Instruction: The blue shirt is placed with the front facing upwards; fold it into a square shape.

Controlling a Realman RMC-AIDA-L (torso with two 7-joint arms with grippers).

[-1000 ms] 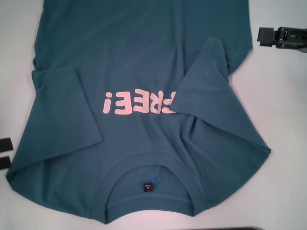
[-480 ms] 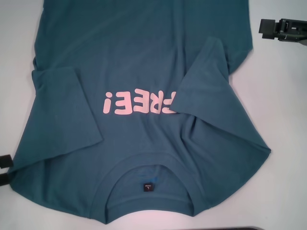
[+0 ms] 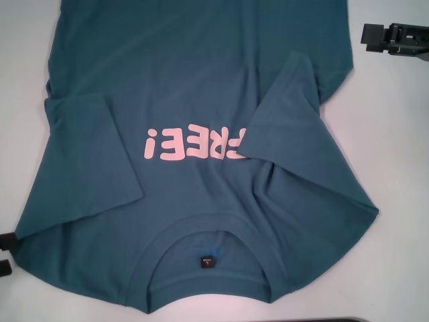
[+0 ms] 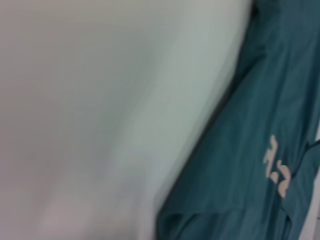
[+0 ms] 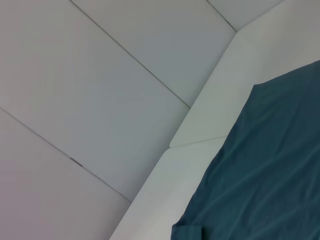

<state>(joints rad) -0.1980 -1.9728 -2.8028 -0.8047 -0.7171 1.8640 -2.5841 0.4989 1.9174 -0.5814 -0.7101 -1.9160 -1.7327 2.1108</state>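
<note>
Where the white table [image 3: 392,134] fills the head view, the blue shirt [image 3: 194,100] lies spread front up, its collar [image 3: 204,231] nearest the robot and its hem running off the far edge of the view. The pink lettering [image 3: 191,143] reads upside down from the robot's side. Both sleeves are folded inward onto the body: the left sleeve [image 3: 90,151] lies flat on the left part of the chest, beside the lettering; the right sleeve [image 3: 288,111] lies diagonally across the chest and covers the end of the lettering. A small dark label [image 3: 207,261] sits inside the collar. Creases fan out below the right sleeve toward the shoulder.

Left gripper [image 3: 5,251]: only two dark tips show at the left edge of the head view, at the shirt's shoulder corner, one above the other with a gap between. Whether they touch the cloth, cannot tell.

Right gripper [image 3: 375,35]: at the right edge, far side, well apart from the shirt, over bare table. Spread or pressed together, cannot tell.

Right wrist view shows the shirt's edge on the table, pale panelled floor [image 5: 90,100] beyond.
</note>
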